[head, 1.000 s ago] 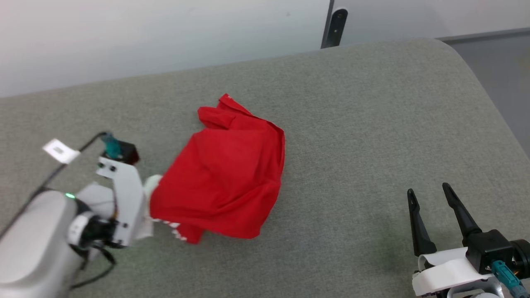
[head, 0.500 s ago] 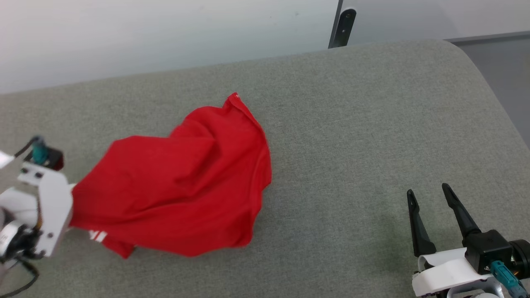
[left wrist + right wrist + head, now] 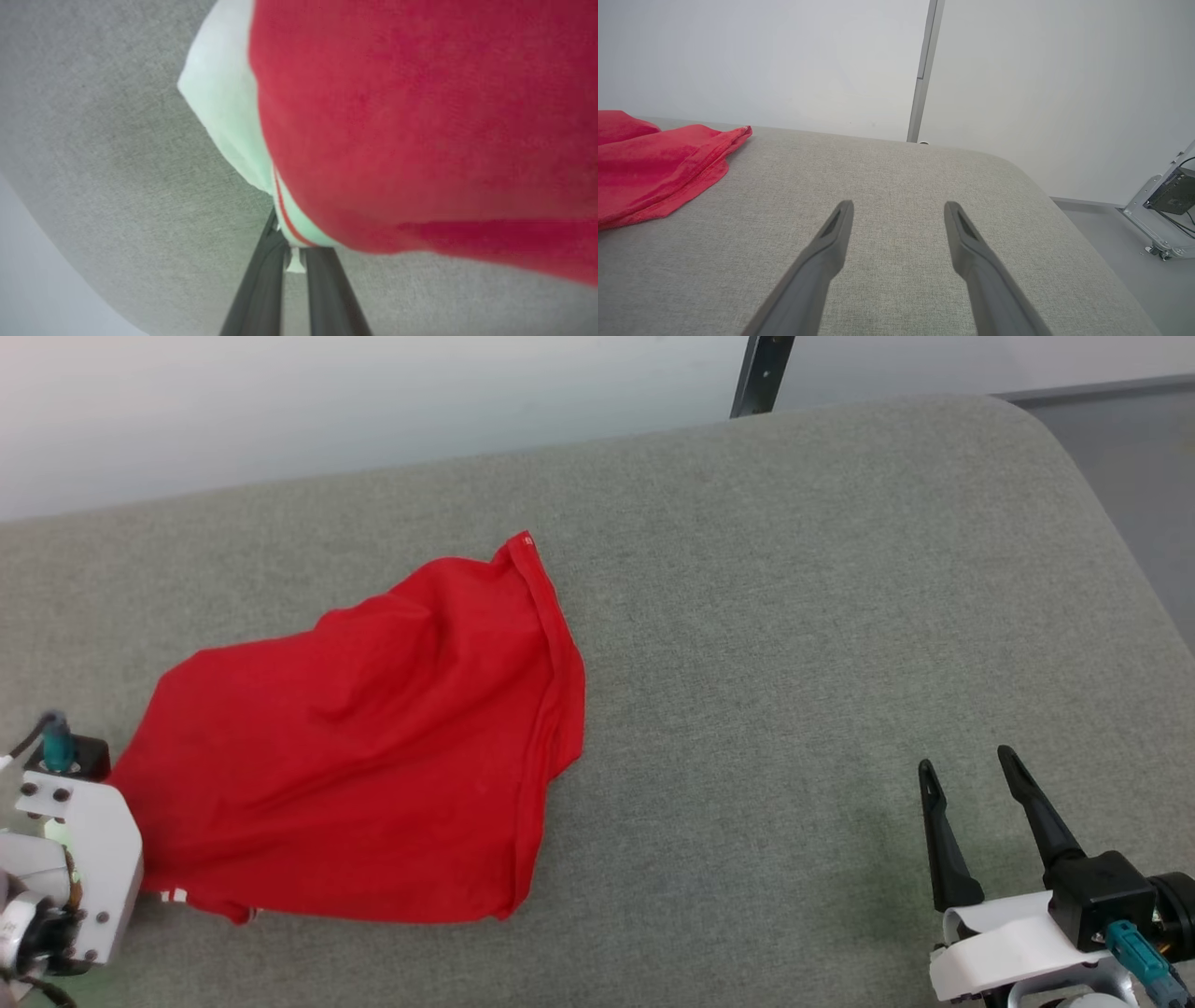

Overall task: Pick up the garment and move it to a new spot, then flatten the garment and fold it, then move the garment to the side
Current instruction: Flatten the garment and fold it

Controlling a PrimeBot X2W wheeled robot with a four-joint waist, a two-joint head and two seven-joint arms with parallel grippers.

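Head view: the garment (image 3: 373, 747) is lying spread, red side up, across the left half of the padded grey surface (image 3: 794, 616), its hemmed edge running down toward the middle. At the lower left the left arm's white wrist bracket (image 3: 82, 859) is sitting against the garment's near corner, where a bit of red-white striped trim is peeking out; the fingers are being hidden there. At the lower right the right gripper (image 3: 966, 761) is hovering over bare surface, well apart from the garment, its jaws standing spread and holding nothing.

Left wrist view: the left gripper (image 3: 293, 254) is pressing its two dark fingers together, pinching the striped trim at the garment's edge. A white sleeve (image 3: 224, 102) is fanning out up and to the left, with blurred red cloth beside it.

Right wrist view: the right gripper's fingers are pointing across the grey surface toward a pale wall (image 3: 784, 60), wide apart. The garment's hem is lying at the far left.
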